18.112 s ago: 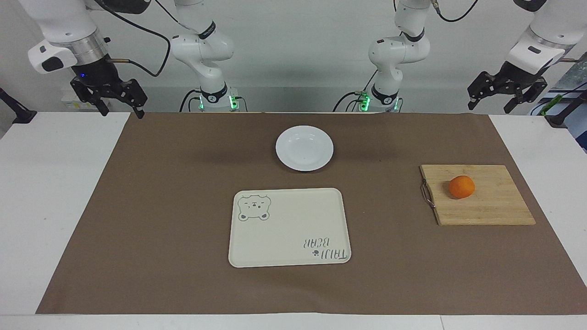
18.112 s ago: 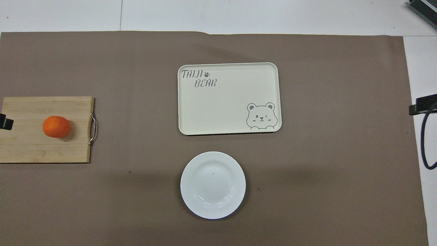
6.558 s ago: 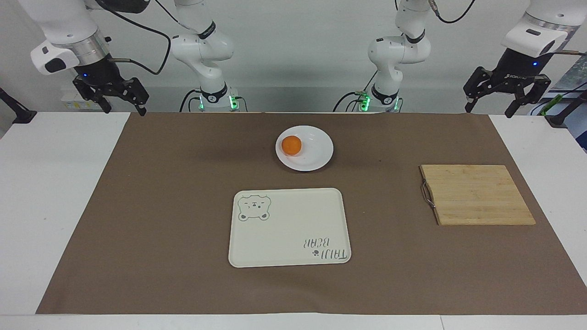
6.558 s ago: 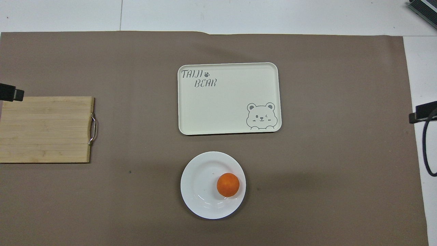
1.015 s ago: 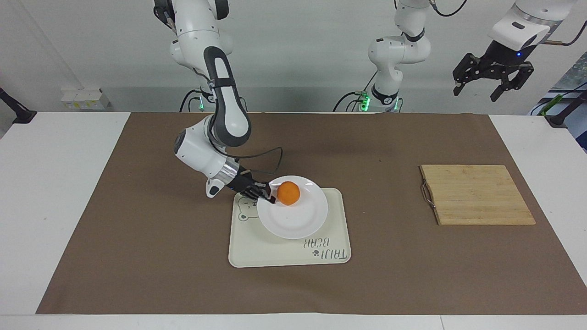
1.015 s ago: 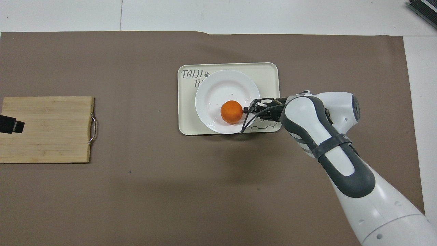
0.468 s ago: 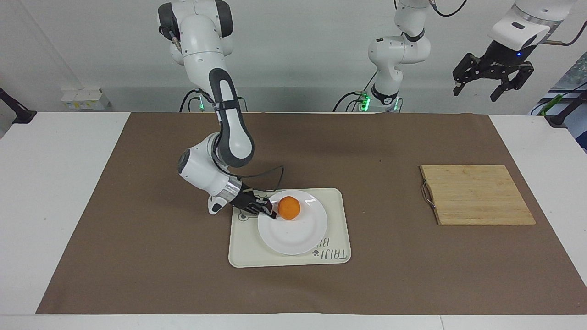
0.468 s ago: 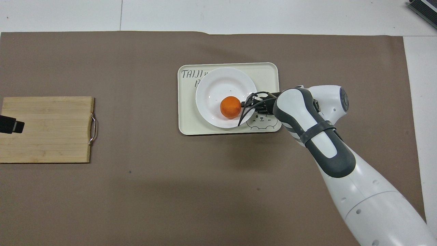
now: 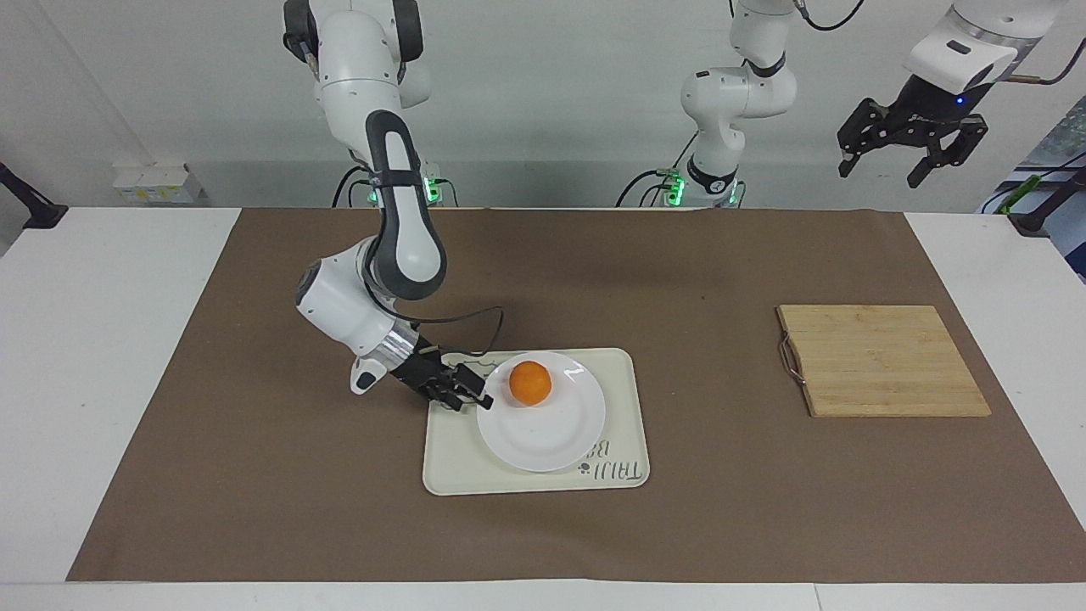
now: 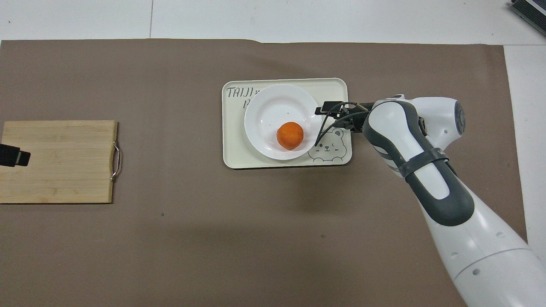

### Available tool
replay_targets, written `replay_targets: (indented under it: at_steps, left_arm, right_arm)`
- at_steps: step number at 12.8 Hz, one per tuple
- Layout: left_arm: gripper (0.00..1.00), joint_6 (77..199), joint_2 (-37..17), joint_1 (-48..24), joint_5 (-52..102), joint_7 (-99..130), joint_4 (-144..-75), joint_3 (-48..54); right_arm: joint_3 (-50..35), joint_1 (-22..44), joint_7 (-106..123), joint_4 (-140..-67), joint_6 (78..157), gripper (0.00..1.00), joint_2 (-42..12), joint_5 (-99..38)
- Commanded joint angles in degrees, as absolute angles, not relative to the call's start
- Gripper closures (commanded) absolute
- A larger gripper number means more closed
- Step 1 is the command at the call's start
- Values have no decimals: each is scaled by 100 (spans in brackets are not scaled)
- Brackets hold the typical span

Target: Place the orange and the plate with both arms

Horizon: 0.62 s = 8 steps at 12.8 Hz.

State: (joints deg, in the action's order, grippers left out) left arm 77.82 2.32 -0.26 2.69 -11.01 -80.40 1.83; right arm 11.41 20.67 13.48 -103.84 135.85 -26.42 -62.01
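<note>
The white plate [image 9: 543, 441] lies on the cream bear tray [image 9: 450, 462] with the orange [image 9: 530, 382] resting in it. In the overhead view the orange [image 10: 290, 135] sits in the part of the plate [image 10: 273, 104] nearer the robots, on the tray [image 10: 337, 87]. My right gripper [image 9: 472, 397] is low over the tray's corner toward the right arm's end, just off the plate's rim, open and holding nothing; it also shows in the overhead view [image 10: 322, 110]. My left gripper [image 9: 912, 159] waits open, raised over the left arm's end of the table.
A bamboo cutting board [image 9: 882, 361] with a metal handle lies bare toward the left arm's end; the left gripper's tip [image 10: 13, 155] shows over it in the overhead view. A brown mat [image 9: 254, 475] covers the table.
The right gripper carried the plate with the orange onto the tray, set it down, let go of the rim and drew back toward the right arm's end. The left arm has shifted slightly.
</note>
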Motion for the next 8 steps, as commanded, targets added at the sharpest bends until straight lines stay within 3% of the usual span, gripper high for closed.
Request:
replay_targets:
  at_steps: [1, 4, 8]
  left_arm:
    - [0, 7752, 369, 53, 264, -1107, -8183, 229]
    - [0, 7752, 369, 53, 264, -1107, -8183, 229]
    - [0, 7752, 369, 53, 264, -1107, -8183, 229]
  right_arm:
    - [1230, 2013, 1178, -10635, 13544, 0, -2190, -5671]
    - [1362, 1873, 1178, -10635, 13474, 0, -1856, -4531]
    - [1415, 1310, 1195, -10538, 12772, 0, -1486, -2782]
